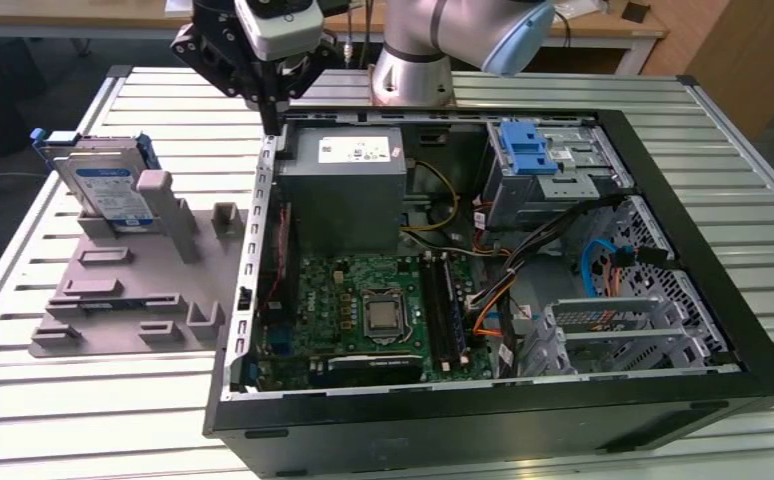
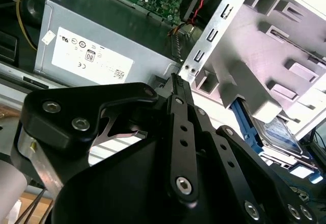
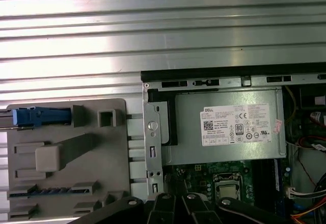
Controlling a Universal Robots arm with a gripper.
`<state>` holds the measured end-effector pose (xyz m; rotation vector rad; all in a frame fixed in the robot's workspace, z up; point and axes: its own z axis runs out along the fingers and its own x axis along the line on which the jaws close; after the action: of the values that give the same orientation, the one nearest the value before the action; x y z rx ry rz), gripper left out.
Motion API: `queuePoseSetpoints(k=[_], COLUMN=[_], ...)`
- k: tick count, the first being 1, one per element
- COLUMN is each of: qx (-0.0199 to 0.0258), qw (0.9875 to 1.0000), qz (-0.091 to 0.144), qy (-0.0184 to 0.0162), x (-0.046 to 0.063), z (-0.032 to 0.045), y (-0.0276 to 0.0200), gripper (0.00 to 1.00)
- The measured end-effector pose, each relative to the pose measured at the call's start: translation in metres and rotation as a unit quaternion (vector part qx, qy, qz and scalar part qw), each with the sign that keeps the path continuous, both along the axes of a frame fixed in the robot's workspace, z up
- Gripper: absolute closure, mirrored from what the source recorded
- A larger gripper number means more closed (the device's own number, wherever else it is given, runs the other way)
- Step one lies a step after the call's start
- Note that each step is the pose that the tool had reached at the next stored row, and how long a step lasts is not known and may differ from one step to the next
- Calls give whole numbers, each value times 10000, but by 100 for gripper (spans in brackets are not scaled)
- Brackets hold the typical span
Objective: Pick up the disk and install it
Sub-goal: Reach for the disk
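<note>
The disk (image 1: pixel 104 190), a silver hard drive with a white-and-blue label in a blue carrier, stands on edge in a slot of the grey fixture (image 1: pixel 134 290) at the exterior view's left. The first wrist view shows the disk (image 3: pixel 41 116) edge-on as a blue strip, and the second wrist view shows the disk (image 2: pixel 277 132) behind the fixture's posts. My gripper (image 1: pixel 271 118) hangs above the far left corner of the open computer case (image 1: pixel 494 420), to the right of the disk and apart from it. Its black fingers (image 2: pixel 177 81) are shut, tips together, with nothing between them.
Inside the case a grey power supply (image 1: pixel 347 175) with a white sticker lies just below the gripper. A drive bay with a blue latch (image 1: pixel 527 150) is at the far right, and the motherboard (image 1: pixel 360 310) and cables fill the middle. Everything rests on a slatted metal table (image 1: pixel 94 400).
</note>
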<state>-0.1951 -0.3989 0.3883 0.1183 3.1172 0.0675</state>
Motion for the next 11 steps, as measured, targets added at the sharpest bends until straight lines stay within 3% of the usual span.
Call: queuePoseSetpoints(k=[11], qx=[0], qw=[10000], qz=[0], qy=[8], x=[-78], z=[-8], y=[0], gripper=[89])
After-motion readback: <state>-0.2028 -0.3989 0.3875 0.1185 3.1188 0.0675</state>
